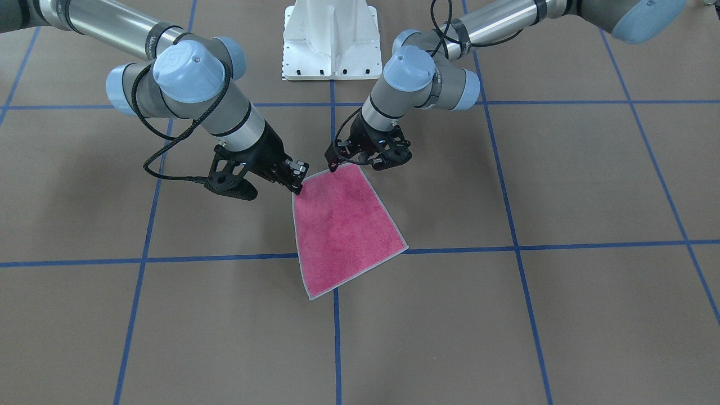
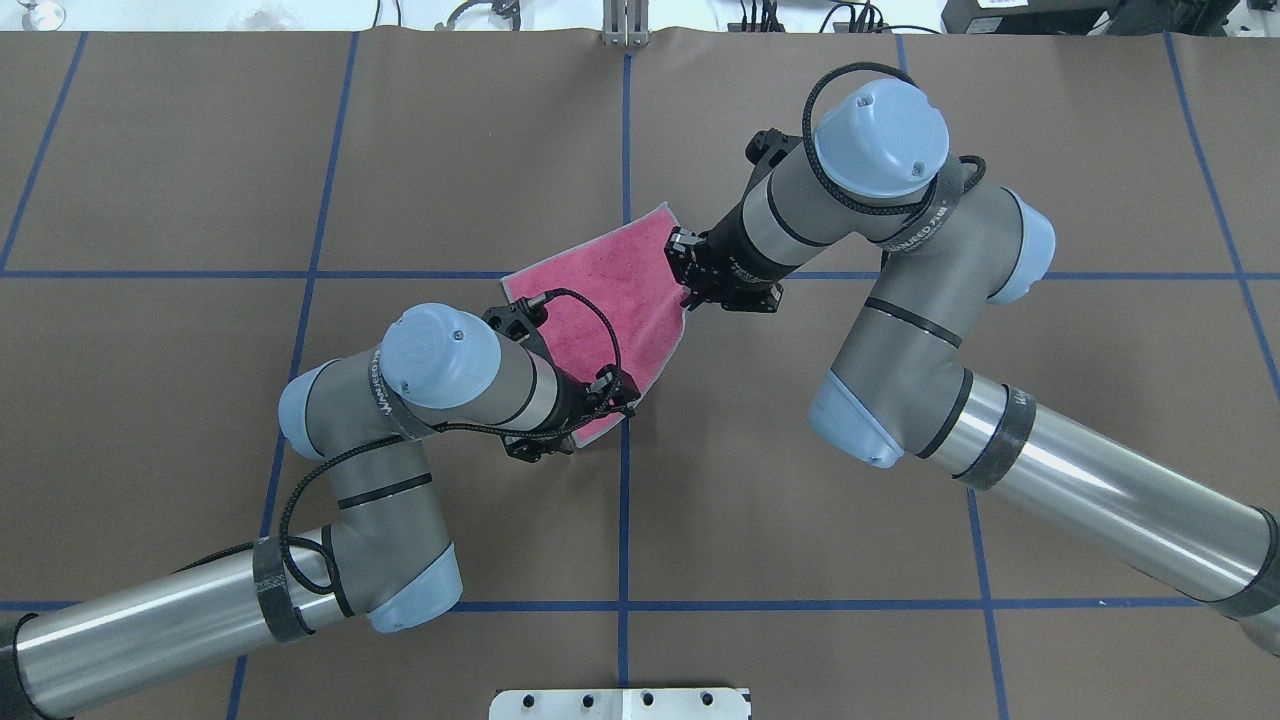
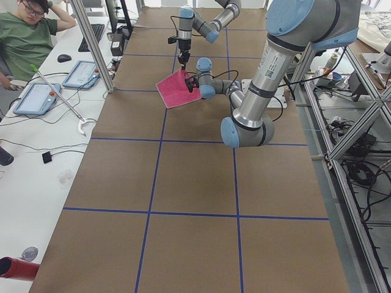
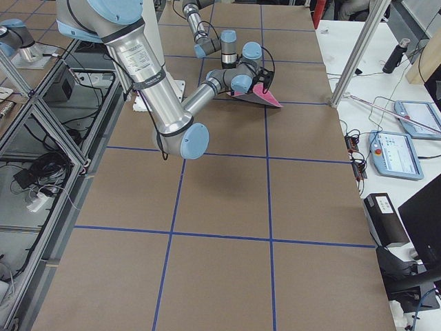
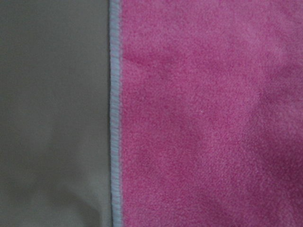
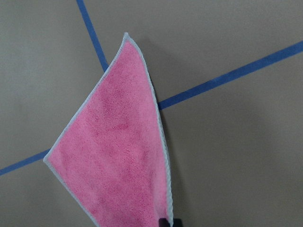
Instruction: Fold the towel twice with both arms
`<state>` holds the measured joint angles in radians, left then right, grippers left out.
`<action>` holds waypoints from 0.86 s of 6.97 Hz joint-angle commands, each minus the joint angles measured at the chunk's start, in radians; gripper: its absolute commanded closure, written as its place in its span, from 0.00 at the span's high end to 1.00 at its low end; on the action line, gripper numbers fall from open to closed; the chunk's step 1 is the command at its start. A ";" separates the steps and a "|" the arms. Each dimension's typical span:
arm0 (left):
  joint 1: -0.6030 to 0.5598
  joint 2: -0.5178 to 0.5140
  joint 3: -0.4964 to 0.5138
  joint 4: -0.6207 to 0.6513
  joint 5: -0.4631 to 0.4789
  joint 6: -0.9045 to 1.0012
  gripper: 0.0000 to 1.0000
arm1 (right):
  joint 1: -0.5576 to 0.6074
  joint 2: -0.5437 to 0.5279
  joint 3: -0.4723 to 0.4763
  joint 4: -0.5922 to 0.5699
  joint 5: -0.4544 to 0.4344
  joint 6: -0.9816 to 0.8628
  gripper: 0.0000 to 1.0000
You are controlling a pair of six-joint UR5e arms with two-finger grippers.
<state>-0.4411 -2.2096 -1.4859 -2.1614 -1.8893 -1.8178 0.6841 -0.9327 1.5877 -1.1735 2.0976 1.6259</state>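
brown paper-covered table (image 1: 562, 315) with blue tape grid lines: carries the work. two silver-and-grey jointed arms with light blue caps reach in from the robot's side. small square pink terry towel with light grey stitched border (image 1: 343, 228): pink face up, near the table's middle over a tape crossing; the two corners nearest the robot are raised, the far edge rests on the table. left tool (image 1: 336, 163): closed on one raised corner. right tool (image 1: 296, 181): closed on the adjacent raised corner. judgement: first fold in progress. recommendation: carry both corners level and together toward the far edge, keeping the held edge taut, and align borders before release
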 commanded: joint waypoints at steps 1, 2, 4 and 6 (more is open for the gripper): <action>0.002 -0.002 0.001 0.000 0.004 0.000 0.87 | 0.002 0.000 0.000 0.000 0.002 -0.001 0.00; 0.002 -0.002 0.003 0.000 0.004 0.000 0.87 | 0.002 -0.001 0.002 0.000 0.008 -0.001 0.00; 0.002 -0.008 0.003 -0.001 0.004 0.000 0.87 | 0.002 -0.005 0.002 0.002 0.009 -0.003 0.00; 0.002 -0.016 0.006 0.003 0.004 0.000 0.87 | 0.002 -0.008 0.003 0.002 0.009 -0.003 0.00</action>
<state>-0.4387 -2.2222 -1.4825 -2.1596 -1.8853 -1.8178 0.6857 -0.9383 1.5896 -1.1722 2.1061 1.6232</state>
